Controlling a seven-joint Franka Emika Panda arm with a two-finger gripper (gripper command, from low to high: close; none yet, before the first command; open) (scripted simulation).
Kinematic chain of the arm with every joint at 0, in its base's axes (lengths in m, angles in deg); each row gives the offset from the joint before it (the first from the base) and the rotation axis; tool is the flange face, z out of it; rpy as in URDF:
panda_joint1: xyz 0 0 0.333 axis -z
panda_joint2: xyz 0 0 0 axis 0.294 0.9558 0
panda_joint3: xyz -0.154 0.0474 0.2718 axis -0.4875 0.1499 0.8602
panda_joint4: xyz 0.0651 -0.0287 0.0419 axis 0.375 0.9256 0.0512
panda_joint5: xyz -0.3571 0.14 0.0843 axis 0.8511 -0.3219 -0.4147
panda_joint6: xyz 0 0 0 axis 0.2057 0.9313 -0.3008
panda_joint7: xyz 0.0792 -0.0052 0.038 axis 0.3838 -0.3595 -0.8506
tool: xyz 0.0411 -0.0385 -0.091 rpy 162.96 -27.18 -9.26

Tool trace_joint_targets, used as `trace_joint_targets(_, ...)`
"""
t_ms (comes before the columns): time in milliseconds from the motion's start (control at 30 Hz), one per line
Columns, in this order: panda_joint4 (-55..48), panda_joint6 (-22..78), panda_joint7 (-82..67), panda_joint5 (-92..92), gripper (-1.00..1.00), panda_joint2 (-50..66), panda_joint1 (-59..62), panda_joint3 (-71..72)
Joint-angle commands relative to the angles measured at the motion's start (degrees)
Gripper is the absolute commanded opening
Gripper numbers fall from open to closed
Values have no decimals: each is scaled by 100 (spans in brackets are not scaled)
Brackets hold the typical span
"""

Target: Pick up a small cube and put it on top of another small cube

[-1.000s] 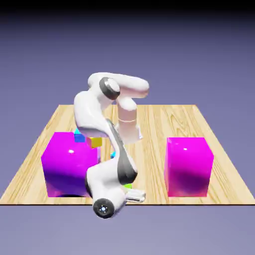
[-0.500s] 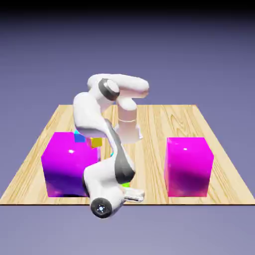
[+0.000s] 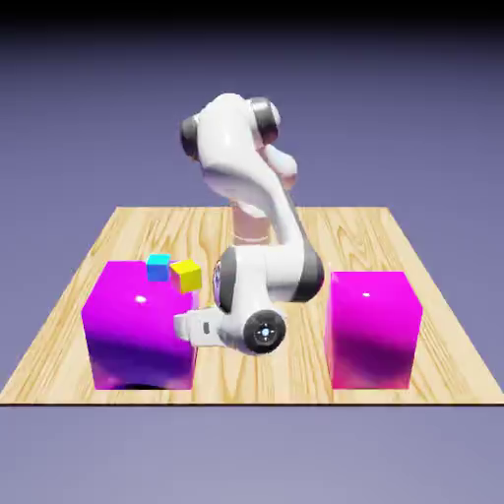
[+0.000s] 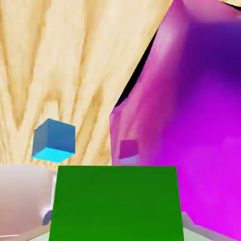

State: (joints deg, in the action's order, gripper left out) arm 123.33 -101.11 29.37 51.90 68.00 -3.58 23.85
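Note:
The small cube (image 4: 116,202), bright lime green, fills the bottom of the hand view, and my gripper (image 4: 116,231) is shut on it. A cyan-blue small cube (image 4: 54,141) lies on the wood beyond it, to the left. In the exterior view my gripper (image 3: 183,326) hangs above the table, close against the right side of the left magenta block (image 3: 138,325). The hand hides the green cube there. Another cyan-blue cube (image 3: 157,266) and a yellow-orange cube (image 3: 186,276) sit on top of that block.
A second big magenta block (image 3: 372,328) stands at the exterior view's right. In the hand view a magenta block (image 4: 188,117) looms close on the right. The wooden table (image 3: 325,236) stretches between and behind the blocks.
The gripper closed on the green cube near the table's front edge. The arm then lifted the hand up off the table, and it now sits beside the left magenta block.

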Motion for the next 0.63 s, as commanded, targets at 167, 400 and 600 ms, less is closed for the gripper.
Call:
trace_joint_targets(167,801,-45,-1339,174,-100,-1246,-696,-998)
trace_joint_targets(400,1810,-523,-1871,283,-100,-2027,-918,-1537)
trace_joint_targets(600,2122,-753,-1816,298,100,-2118,-860,-1566)
